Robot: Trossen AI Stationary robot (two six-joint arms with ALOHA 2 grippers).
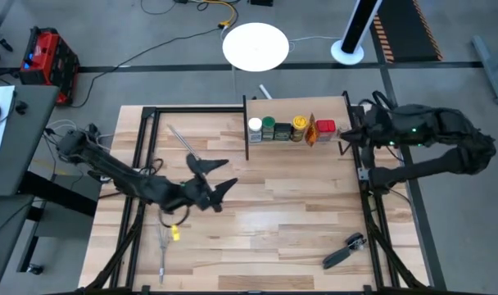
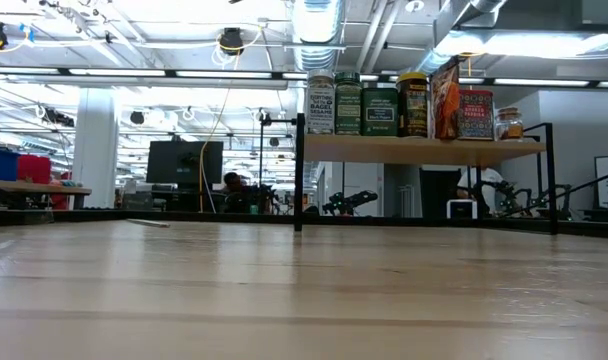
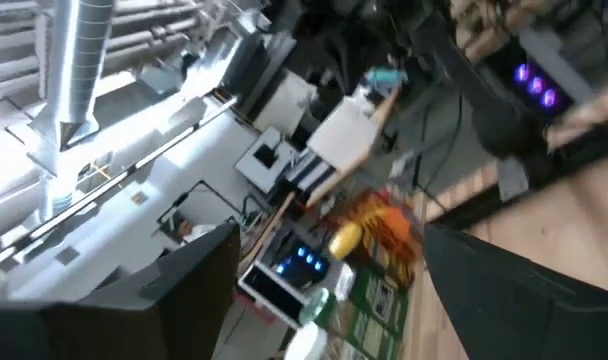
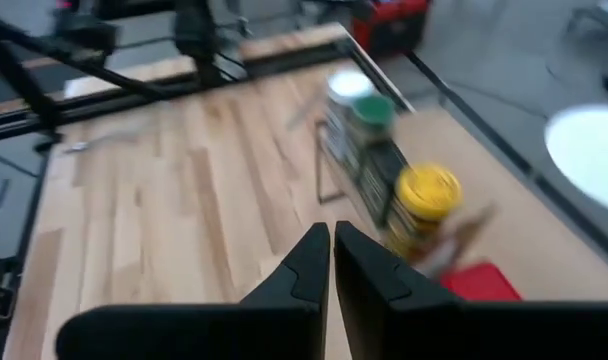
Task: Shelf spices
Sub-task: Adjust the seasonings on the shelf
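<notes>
Six spices stand in a row on the shelf [image 1: 292, 141] at the table's far side: white-capped [image 1: 255, 125], green-capped [image 1: 269, 125], dark square [image 1: 282, 129], yellow-capped [image 1: 299, 124], orange [image 1: 310, 129] and red [image 1: 326, 129]. In the low view they rest upright on the pale board [image 2: 414, 148], with one more small jar [image 2: 508, 123] at its right end. My right gripper [image 1: 345, 141] hovers shut at the shelf's right end, beside the red tin [image 4: 479, 280]. My left gripper [image 1: 216, 175] is open over the table's middle left, holding nothing.
A thin metal utensil lies left of the shelf. A thin utensil lies near the left front. A black-handled tool [image 1: 345, 250] lies at the right front. Bare planks [image 1: 273, 213] stretch between them.
</notes>
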